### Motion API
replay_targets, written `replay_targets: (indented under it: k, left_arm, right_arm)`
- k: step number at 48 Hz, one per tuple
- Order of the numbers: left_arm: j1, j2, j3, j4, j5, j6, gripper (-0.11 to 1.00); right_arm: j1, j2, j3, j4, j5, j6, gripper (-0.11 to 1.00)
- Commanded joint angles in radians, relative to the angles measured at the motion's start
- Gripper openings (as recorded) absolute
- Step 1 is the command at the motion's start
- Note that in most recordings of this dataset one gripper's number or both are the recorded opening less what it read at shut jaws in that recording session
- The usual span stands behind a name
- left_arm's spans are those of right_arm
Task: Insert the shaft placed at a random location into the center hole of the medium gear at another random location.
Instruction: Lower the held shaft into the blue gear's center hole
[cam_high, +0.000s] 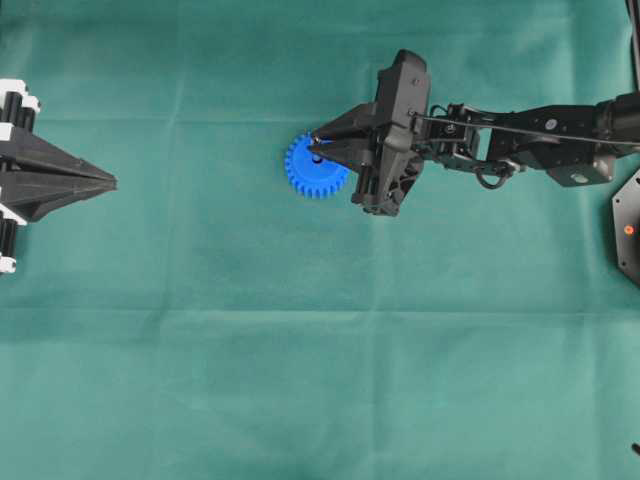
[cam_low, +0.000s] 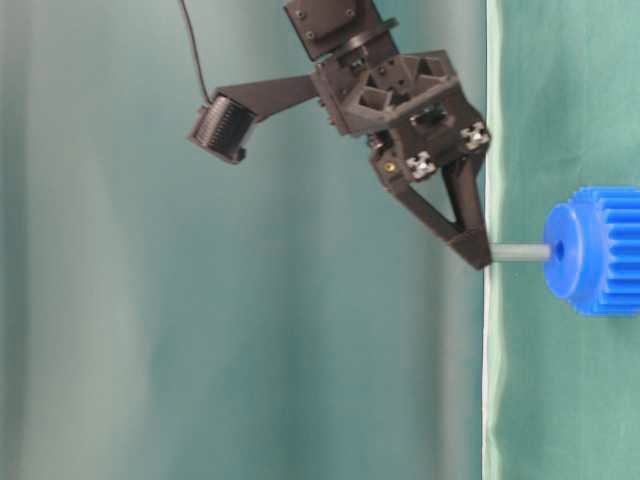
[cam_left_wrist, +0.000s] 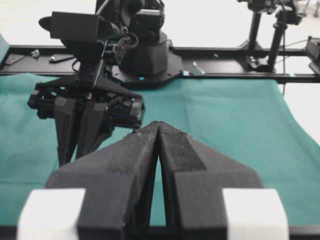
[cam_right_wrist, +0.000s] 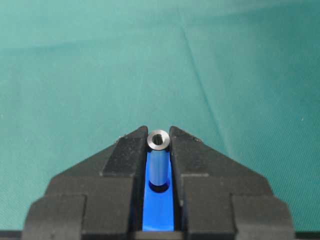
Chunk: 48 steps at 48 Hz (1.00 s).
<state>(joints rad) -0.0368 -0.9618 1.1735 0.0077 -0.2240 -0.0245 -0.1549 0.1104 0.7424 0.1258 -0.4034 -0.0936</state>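
The right gripper (cam_right_wrist: 159, 137) pinched the shaft (cam_right_wrist: 158, 165) upright, its lower end at the center hole (cam_low: 558, 251) of the medium gear (cam_high: 316, 168), where a slight tilt could have jammed it; the left gripper (cam_left_wrist: 158, 131) sat closed, idle.

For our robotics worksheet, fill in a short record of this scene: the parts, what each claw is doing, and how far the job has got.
surface: green cloth
gear: blue, toothed, flat on the cloth
shaft: silvery pin, upright, lower end at the gear's hole
right claw: shut on the shaft's top end, over the gear
left claw: shut, holds nothing, far from the gear
stage: shaft lined up with the hole; depth of insertion cannot be told
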Motion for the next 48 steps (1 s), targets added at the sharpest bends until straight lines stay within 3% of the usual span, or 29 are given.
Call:
replay_targets:
  k: [1, 48]
  left_arm:
    - [-0.002, 0.009, -0.023, 0.003, -0.006, -0.002, 0.0]
    - [-0.002, 0.009, -0.021, 0.002, -0.006, -0.002, 0.0]
  right_arm:
    - [-0.005, -0.006, -0.017, 0.0, -0.012, -0.017, 0.13]
    - [-0.005, 0.092, -0.028, 0.003, -0.038, -0.014, 0.13]
